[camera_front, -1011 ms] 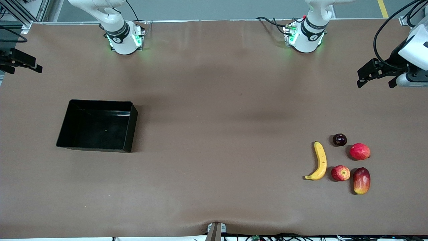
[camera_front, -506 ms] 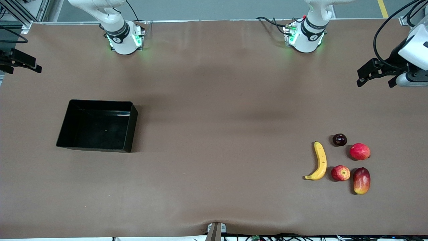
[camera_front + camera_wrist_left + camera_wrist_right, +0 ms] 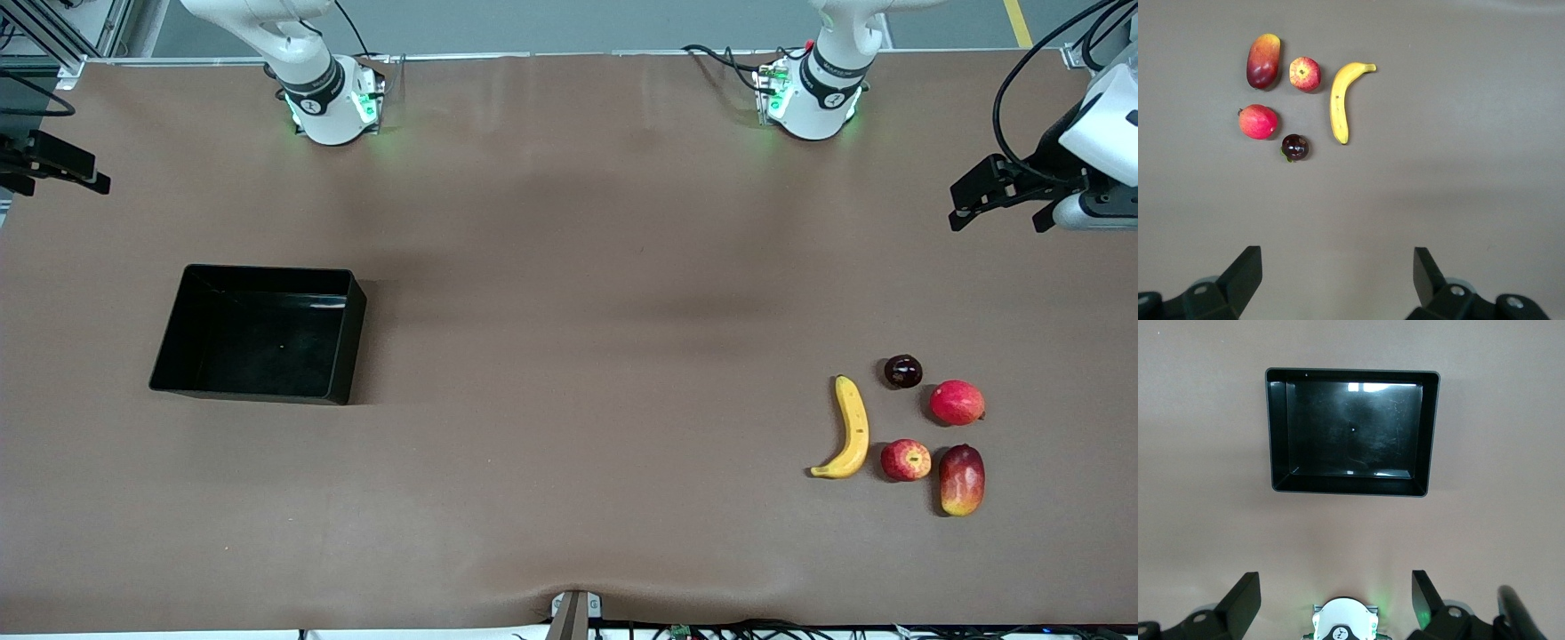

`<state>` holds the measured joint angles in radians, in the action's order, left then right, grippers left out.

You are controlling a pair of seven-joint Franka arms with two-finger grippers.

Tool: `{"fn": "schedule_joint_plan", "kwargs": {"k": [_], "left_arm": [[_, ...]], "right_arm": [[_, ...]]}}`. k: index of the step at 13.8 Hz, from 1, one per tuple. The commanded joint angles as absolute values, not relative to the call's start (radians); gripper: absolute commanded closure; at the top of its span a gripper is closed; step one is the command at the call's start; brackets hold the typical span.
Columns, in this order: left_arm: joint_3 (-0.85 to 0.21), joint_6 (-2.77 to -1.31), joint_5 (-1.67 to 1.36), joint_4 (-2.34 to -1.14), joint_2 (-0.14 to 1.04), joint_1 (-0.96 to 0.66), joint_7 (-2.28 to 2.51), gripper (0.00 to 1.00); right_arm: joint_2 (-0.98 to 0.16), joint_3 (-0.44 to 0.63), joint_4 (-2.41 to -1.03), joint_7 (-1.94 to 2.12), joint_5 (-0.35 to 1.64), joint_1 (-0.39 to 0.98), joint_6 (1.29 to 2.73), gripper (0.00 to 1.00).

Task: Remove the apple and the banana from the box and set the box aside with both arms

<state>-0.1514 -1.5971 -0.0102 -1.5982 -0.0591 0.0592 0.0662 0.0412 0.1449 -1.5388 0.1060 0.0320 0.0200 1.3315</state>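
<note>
Though the task speaks of fruit inside it, box [image 3: 258, 342]: empty, sitting flat on the bench [image 3: 569, 267] toward the right arm's end, mid-height in the front frame; the right wrist view looks straight down into it [image 3: 1351, 430] and finds bare black floor.
Banana [image 3: 852, 431]: out on the bench, lower part of the frame, toward the left arm's end, well apart from the box.
Apple [image 3: 905, 460]: just beside the banana's lower tip, also out, not touching it as far as I can tell.
Other fruit: mango [image 3: 961, 480] just beside the apple; red fruit [image 3: 957, 402] and dark fruit [image 3: 902, 371] higher in the frame, farther from the camera.
Left claw [image 3: 997, 222]: up in the air at the frame's edge over the left arm's end of the bench, jaws spread wide, holding nothing; its wrist view has the fruit cluster ahead, banana [image 3: 1338, 100] and apple [image 3: 1305, 73] included.
Right claw [image 3: 62, 185]: at the other edge of the frame, jaws apart, empty [image 3: 1336, 590].
Just changed: next to nothing. Box and fruit lie exactly where they were a second ago, and both arms only hover.
Meaning: fruit out, box apparently set aside; to my eye the job looks unfinished and the arms are parked.
</note>
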Motion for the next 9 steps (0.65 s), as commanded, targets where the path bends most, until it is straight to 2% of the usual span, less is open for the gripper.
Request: {"fn": "schedule_joint_plan", "kwargs": {"k": [1,9], "left_arm": [[-0.155,-1.582,0.006,-1.598,-0.078,0.063,0.069,0.0],[-0.153,-1.582,0.008,-1.597,-0.078,0.064,0.071,0.0]], "right_arm": [[0.051,0.147,-1.549,0.089,0.011,0.031,1.333,0.0],[0.049,0.149,-1.552,0.084,0.012,0.023,1.327,0.0]]}}
